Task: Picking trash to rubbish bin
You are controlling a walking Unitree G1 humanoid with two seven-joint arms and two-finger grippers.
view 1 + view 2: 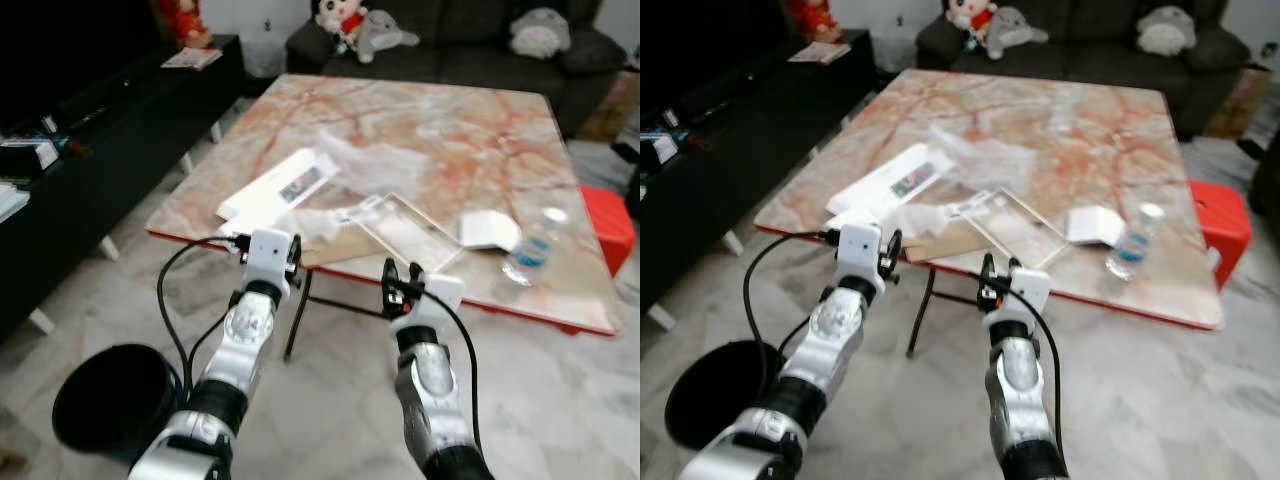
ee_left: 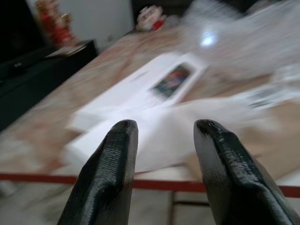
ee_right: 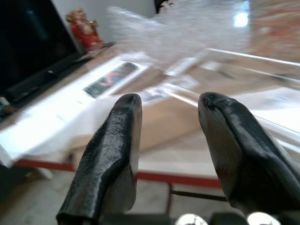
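Trash lies on the near half of a marble table: a long white box, crumpled clear plastic, a clear plastic tray, white paper on brown cardboard, a white square pack and a plastic bottle. A black rubbish bin stands on the floor at my lower left. My left gripper is open just short of the table's front edge, facing the white paper. My right gripper is open too, above table height at the edge, in front of the clear tray. Neither holds anything.
A black TV cabinet runs along the left. A dark sofa with plush toys stands behind the table. A red stool is at the table's right side. Pale tiled floor lies around me.
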